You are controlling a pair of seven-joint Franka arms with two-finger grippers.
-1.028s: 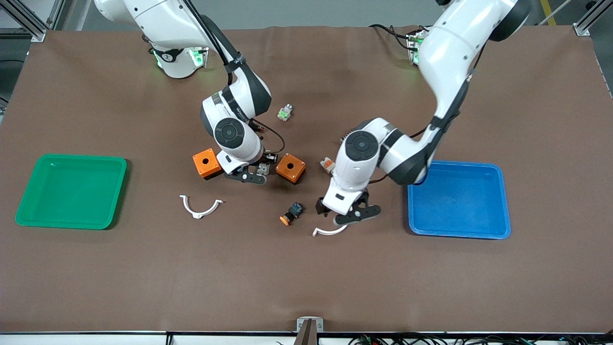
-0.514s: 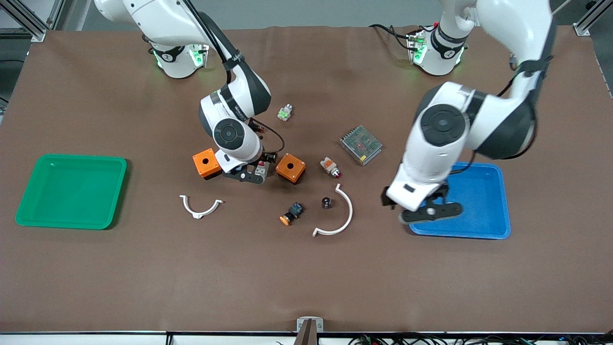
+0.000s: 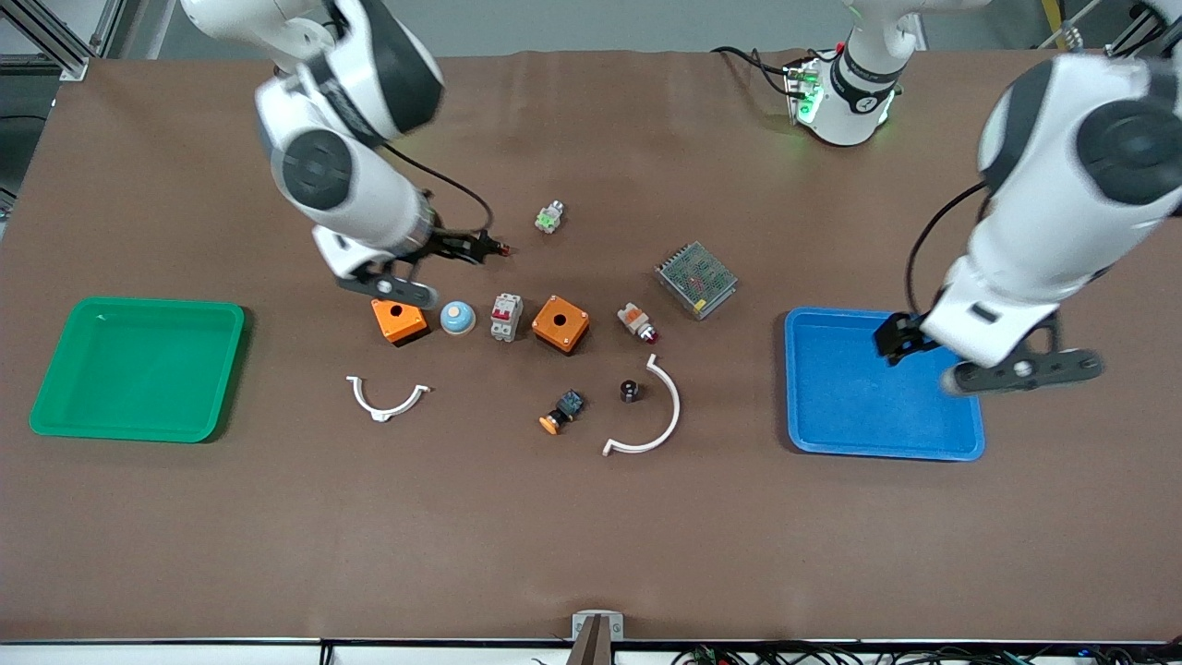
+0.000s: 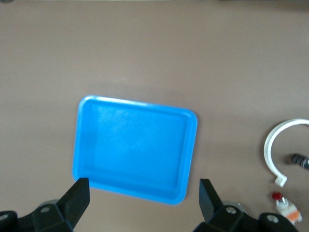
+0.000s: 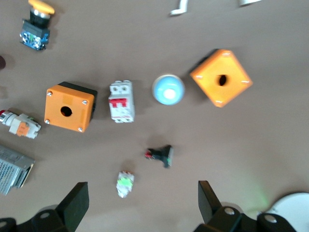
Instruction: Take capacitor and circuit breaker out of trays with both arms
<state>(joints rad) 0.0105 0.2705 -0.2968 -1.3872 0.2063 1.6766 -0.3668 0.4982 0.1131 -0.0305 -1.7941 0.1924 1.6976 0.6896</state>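
The capacitor (image 3: 630, 391) is a tiny black cylinder lying on the table inside a white arc; it shows at the edge of the left wrist view (image 4: 300, 160). The breaker (image 3: 505, 317), light grey with red toggles, lies between a blue dome and an orange box; it also shows in the right wrist view (image 5: 121, 101). My left gripper (image 3: 1020, 369) is open and empty, high over the blue tray's (image 3: 868, 406) edge toward the left arm's end of the table (image 4: 144, 198). My right gripper (image 3: 388, 286) is open and empty, raised over the table above an orange box (image 5: 140, 200).
Two orange boxes (image 3: 399, 319) (image 3: 560, 323), a blue dome (image 3: 457, 318), a black part with a red tip (image 3: 485, 247), a green-white part (image 3: 548, 218), a mesh unit (image 3: 696, 278), a white-and-orange part (image 3: 635, 320), an orange-capped button (image 3: 560, 413), two white arcs (image 3: 386, 399) (image 3: 651, 416), a green tray (image 3: 138, 368).
The left gripper swung empty from beside the capacitor to over the blue tray. The right gripper rose off the breaker, which stays on the table. The blue dome came into view.
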